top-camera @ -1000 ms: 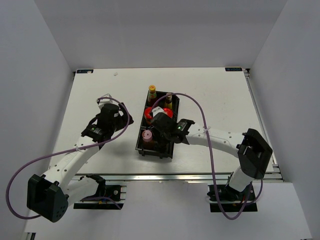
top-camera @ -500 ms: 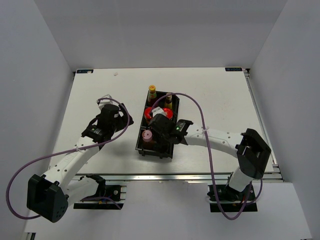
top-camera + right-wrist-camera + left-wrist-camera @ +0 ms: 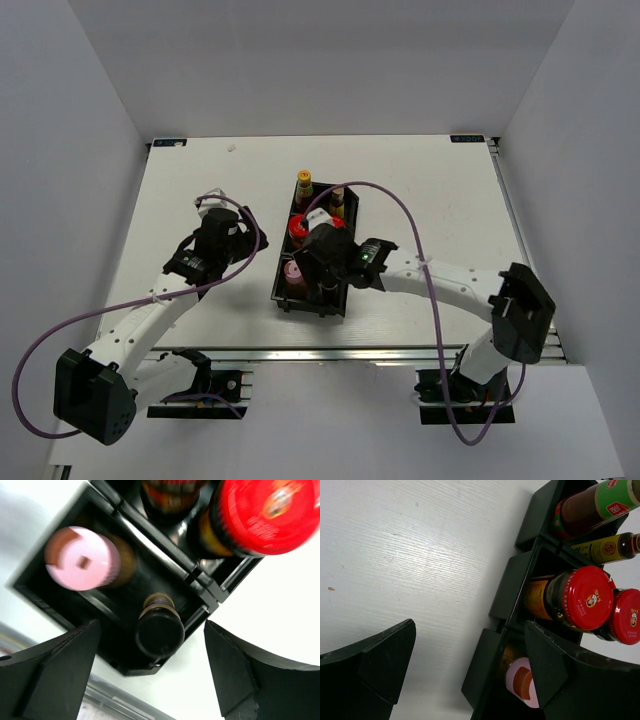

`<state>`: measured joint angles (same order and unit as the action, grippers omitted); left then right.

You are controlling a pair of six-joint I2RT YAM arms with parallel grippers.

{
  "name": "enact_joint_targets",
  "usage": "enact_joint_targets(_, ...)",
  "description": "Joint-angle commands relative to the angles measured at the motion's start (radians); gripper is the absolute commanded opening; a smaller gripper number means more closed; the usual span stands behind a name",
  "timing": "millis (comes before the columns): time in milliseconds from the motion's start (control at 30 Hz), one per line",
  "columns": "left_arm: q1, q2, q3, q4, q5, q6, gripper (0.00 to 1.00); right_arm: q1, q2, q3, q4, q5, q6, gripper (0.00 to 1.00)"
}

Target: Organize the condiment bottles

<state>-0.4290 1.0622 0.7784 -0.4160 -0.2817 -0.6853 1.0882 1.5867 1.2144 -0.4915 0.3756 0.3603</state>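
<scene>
The condiment bottles stand in a black three-compartment bin (image 3: 305, 308). In the top view I see a yellow-capped brown bottle (image 3: 303, 183), a second slim one (image 3: 337, 200), a red-lidded jar (image 3: 299, 228) and a pink-capped bottle (image 3: 292, 269). My right gripper (image 3: 150, 675) hangs open above the near compartment, its fingers either side of a black-capped bottle (image 3: 159, 630) and clear of it. The pink cap (image 3: 82, 557) stands next to that bottle. My left gripper (image 3: 470, 670) is open and holds nothing, well above the table left of the bin, facing two red lids (image 3: 585, 597).
In the top view the right gripper (image 3: 322, 262) covers the bin's near right corner, and the left gripper (image 3: 215, 240) sits a hand's width left of the bin. Purple cables loop over both arms. White table lies all round; its metal front rail (image 3: 350, 352) runs near the arm bases.
My right gripper has gone from shut on the black-capped bottle to wide open, leaving it standing in the near compartment. The right arm shifted slightly. The left arm has not moved.
</scene>
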Motion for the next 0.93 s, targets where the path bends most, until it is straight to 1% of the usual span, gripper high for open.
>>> enact_joint_targets(0, 0.004, -0.013, 0.03, 0.016, 0.003, 0.013, 0.98, 0.004, -0.141, -0.015, 0.096, 0.025, -0.032, 0.89)
enact_joint_targets(67, 0.004, -0.008, 0.033, 0.017, 0.003, 0.015, 0.98, -0.002, -0.212, -0.042, 0.093, 0.106, -0.012, 0.89)
enact_joint_targets(133, 0.004, -0.004, 0.038, 0.023, 0.004, 0.02, 0.98, -0.016, -0.267, -0.078, 0.103, 0.155, 0.011, 0.89)
enact_joint_targets(233, 0.004, 0.013, 0.073, 0.008, 0.006, 0.021, 0.98, -0.091, -0.393, -0.186, 0.131, 0.181, 0.054, 0.89)
enact_joint_targets(267, 0.004, 0.021, 0.085, -0.004, 0.0, 0.021, 0.98, -0.169, -0.422, -0.211, 0.123, 0.18, 0.074, 0.89)
enact_joint_targets(333, 0.004, 0.028, 0.107, -0.026, -0.023, 0.023, 0.98, -0.262, -0.51, -0.288, 0.107, 0.145, 0.121, 0.89)
enact_joint_targets(367, 0.004, 0.024, 0.107, -0.029, -0.037, 0.023, 0.98, -0.334, -0.537, -0.312, 0.093, 0.135, 0.135, 0.89)
enact_joint_targets(400, 0.004, 0.012, 0.105, -0.033, -0.063, 0.023, 0.98, -0.352, -0.595, -0.334, 0.076, 0.15, 0.161, 0.89)
enact_joint_targets(433, 0.004, 0.004, 0.105, -0.035, -0.076, 0.023, 0.98, -0.358, -0.623, -0.375, 0.062, 0.21, 0.173, 0.89)
enact_joint_targets(467, 0.004, -0.001, 0.105, -0.037, -0.085, 0.023, 0.98, -0.356, -0.677, -0.397, 0.05, 0.242, 0.187, 0.89)
enact_joint_targets(567, 0.004, -0.021, 0.111, -0.036, -0.1, 0.033, 0.98, -0.356, -0.763, -0.478, 0.047, 0.331, 0.223, 0.89)
enact_joint_targets(700, 0.004, -0.022, 0.11, -0.046, -0.128, 0.035, 0.98, -0.356, -0.812, -0.527, 0.065, 0.347, 0.227, 0.89)
enact_joint_targets(900, 0.004, -0.028, 0.09, -0.043, -0.136, 0.018, 0.98, -0.356, -0.783, -0.526, 0.082, 0.332, 0.209, 0.89)
